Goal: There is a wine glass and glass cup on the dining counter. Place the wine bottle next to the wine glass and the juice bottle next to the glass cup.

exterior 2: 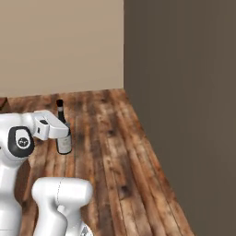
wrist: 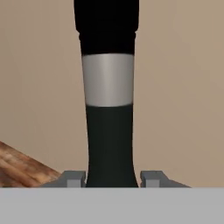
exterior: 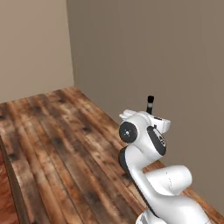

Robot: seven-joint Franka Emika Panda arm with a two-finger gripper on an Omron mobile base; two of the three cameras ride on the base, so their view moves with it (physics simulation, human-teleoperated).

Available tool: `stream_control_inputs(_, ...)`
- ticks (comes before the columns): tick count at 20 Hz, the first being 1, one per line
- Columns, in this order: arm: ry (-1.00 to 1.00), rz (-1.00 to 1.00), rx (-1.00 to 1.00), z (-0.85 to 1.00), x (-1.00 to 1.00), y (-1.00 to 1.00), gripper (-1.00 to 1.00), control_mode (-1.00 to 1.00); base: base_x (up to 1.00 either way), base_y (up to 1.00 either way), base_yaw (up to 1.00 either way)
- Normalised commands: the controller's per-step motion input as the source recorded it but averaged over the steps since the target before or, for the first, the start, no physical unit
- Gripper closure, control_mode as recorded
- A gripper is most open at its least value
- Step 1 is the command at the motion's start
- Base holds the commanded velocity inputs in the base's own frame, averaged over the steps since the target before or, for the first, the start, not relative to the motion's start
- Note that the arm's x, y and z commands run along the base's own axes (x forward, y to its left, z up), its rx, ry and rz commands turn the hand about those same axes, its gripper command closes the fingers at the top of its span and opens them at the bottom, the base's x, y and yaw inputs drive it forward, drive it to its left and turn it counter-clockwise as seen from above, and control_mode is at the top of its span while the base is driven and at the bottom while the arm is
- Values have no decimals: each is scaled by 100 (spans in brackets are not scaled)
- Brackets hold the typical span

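Carrying the wine bottle (exterior 2: 63, 136) is where we stand in the job. In the hand view its dark neck (wrist: 109, 144) rises straight up between our two finger tips (wrist: 72, 179), with a pale grey band and the black cap above, and the tips sit tight against either side of the glass. So we judge the gripper (wrist: 112, 180) closed on the bottle, holding it upright.

From the right base view the bottle hangs at the end of our white arm (exterior 2: 18, 140), label showing below the hand, with the wooden floor (exterior 2: 115, 156) well beneath and behind it. From the left base view we see just the cap and neck (exterior: 150, 105) poking above the wrist.

Around us are floorboards, a beige wall (exterior 2: 60, 46) at the far side and a darker wall (exterior 2: 184, 115) on the right. At the near left edge of the left base view a reddish-brown strip (exterior: 5, 192) shows; whether it belongs to the dining counter we cannot tell.

By our reckoning the pickup of the first bottle is done and the base is somewhere away from the drop spot. What is left looks like most of the task: bringing this bottle to the dining counter, setting it beside the wine glass, then fetching the juice bottle and standing it by the glass cup.
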Motion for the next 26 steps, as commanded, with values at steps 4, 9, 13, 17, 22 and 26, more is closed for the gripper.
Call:
stream_control_inputs(4,0,0,0,0,0,0,100,100,85,-19,26)
stream_control_inputs(9,0,0,0,0,0,0,100,100,87,-17,24)
stream_control_inputs(13,0,0,0,0,0,0,100,100,88,-15,25)
stream_control_inputs(17,0,0,0,0,0,0,100,100,88,-15,25)
stream_control_inputs(22,0,0,0,0,0,0,100,100,89,-15,25)
stream_control_inputs(26,0,0,0,0,0,0,100,100,89,-15,25)
